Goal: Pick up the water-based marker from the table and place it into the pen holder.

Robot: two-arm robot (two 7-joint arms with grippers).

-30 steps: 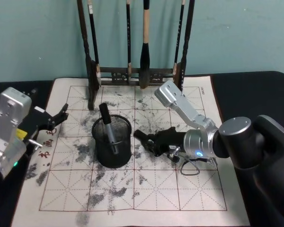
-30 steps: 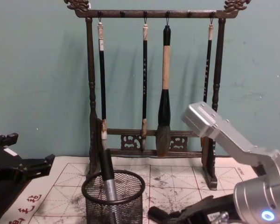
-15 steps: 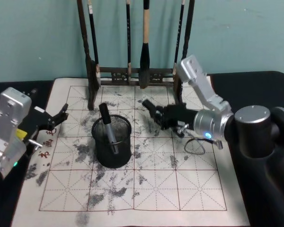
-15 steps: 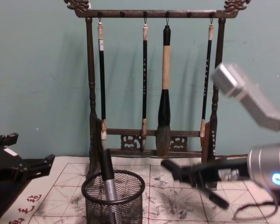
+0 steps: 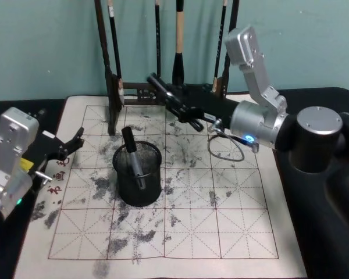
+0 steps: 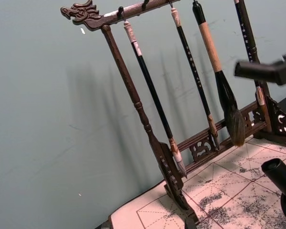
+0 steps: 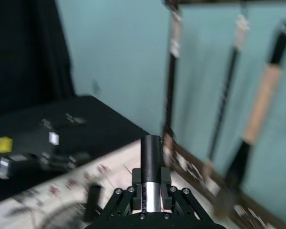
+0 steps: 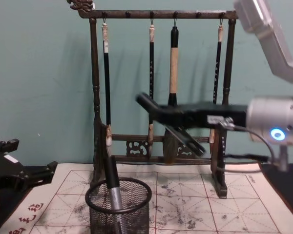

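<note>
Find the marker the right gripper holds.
Head view, centre-right: the marker is held aloft by the right gripper, before the brush rack, beyond the pen holder.

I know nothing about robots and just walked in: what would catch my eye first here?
The right end effector, raised above the paper mat before the brush rack, grips a black-capped marker. Lower down, to its left, stands the black mesh pen holder with another marker leaning inside. The left end effector rests open at the mat's left edge.
</note>
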